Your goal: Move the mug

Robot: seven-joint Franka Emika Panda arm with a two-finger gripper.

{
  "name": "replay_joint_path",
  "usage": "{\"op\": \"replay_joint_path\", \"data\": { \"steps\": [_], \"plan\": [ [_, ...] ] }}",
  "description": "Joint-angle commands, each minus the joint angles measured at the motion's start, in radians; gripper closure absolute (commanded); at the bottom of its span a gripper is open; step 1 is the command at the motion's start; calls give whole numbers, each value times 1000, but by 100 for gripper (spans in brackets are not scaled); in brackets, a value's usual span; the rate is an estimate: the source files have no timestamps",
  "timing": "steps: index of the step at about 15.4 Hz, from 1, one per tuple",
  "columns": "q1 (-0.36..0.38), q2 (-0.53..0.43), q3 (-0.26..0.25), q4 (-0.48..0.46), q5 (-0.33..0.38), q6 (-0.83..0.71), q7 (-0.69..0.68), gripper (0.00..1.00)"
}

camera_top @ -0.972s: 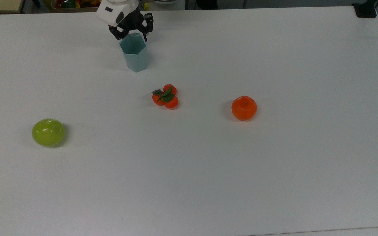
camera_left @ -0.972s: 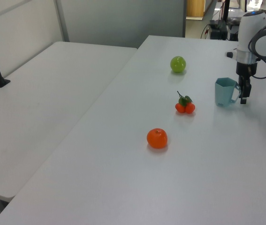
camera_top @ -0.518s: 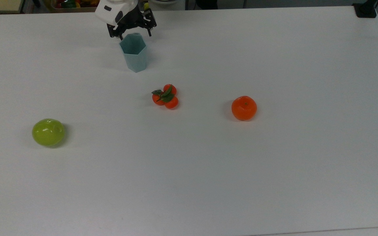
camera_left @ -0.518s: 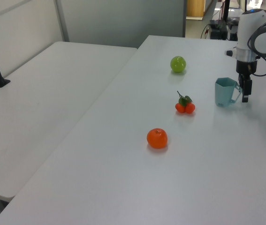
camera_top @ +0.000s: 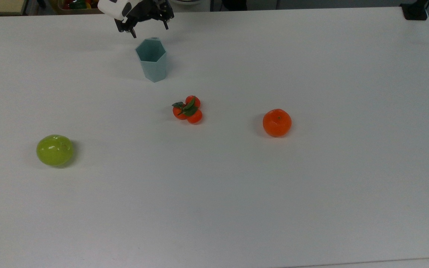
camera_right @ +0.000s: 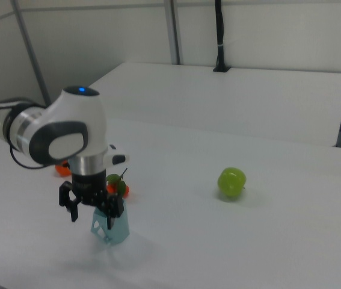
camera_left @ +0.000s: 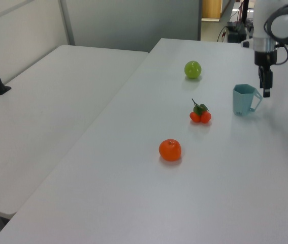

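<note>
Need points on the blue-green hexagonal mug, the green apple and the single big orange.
pale blue-green hexagonal mug (camera_top: pixel 154 67): top view, on its front facet below the rim.
glossy green apple (camera_top: pixel 54 150): top view, middle of its body.
single round orange (camera_left: pixel 170 150): left view, middle of its skin.

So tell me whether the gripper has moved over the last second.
Yes. In the top view the gripper has pulled away from the mug, toward the table's far edge; in the left view it has risen above the handle.

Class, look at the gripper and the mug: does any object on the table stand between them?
Nothing visible does. The gripper hangs open just above the handle side of the mug; the fruits lie elsewhere on the table.
</note>
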State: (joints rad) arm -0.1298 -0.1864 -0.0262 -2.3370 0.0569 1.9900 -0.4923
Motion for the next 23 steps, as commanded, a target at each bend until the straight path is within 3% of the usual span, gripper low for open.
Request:
{"op": "replay_joint_path", "data": {
  "steps": [1, 6, 11, 14, 17, 19, 23],
  "plan": [
    [1, -18, -6, 201, 12, -238, -8, 0],
    [12, -11, 0, 441, 38, -470, 82, 0],
    [15, -2, 63, 625, 86, -543, 294, 0],
    [15, 16, 64, 732, 165, -573, 412, 0],
    [15, 24, 119, 749, 149, -557, 552, 0],
    [18, 45, 144, 749, 121, -556, 571, 0],
    [110, 62, 127, 728, 14, -482, 558, 0]
  ]
}}
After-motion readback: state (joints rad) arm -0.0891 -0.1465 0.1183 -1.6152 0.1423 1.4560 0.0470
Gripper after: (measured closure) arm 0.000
